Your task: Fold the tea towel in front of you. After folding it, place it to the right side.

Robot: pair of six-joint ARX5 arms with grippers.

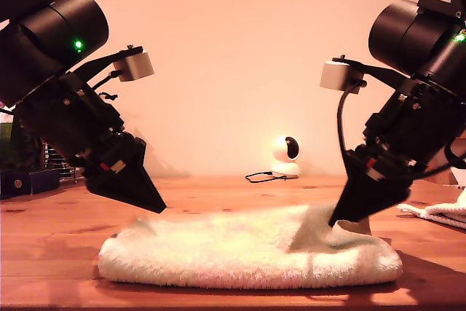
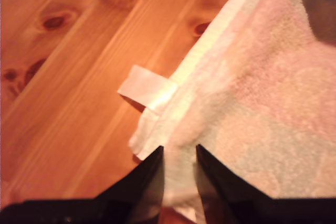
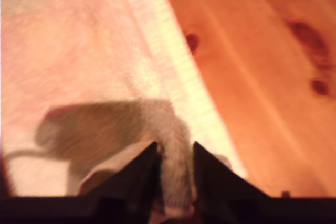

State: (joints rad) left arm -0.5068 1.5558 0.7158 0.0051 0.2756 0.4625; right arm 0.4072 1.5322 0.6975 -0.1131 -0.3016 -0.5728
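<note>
My second gripper [image 3: 175,153] has its black jaws clamped on a raised ridge of the tea towel [image 3: 79,66], the pinched cloth standing up between the tips. My first gripper [image 2: 178,156] has its jaws a narrow gap apart over the towel's hemmed corner, with cloth showing in the gap; I cannot tell whether they actually grip it. A small white loop tag [image 2: 146,88] sticks out from the hem onto the bare wood just beside that corner.

In the exterior view, the tea towel [image 1: 247,256] lies as a long, thick, cream-coloured pad across the middle of the wooden table [image 1: 51,245], near the camera. One arm's gripper [image 1: 348,216] presses into its end on the exterior view's right, lifting a small peak of cloth. The other gripper [image 1: 153,205] hovers just above the end on the exterior view's left.

Judging by its thickness, the towel looks already doubled at least once. Further folding and the move to the side appear not yet done. Another pale cloth [image 1: 437,213] sits at the exterior view's right edge. A small white camera [image 1: 286,156] stands at the far side of the table.
</note>
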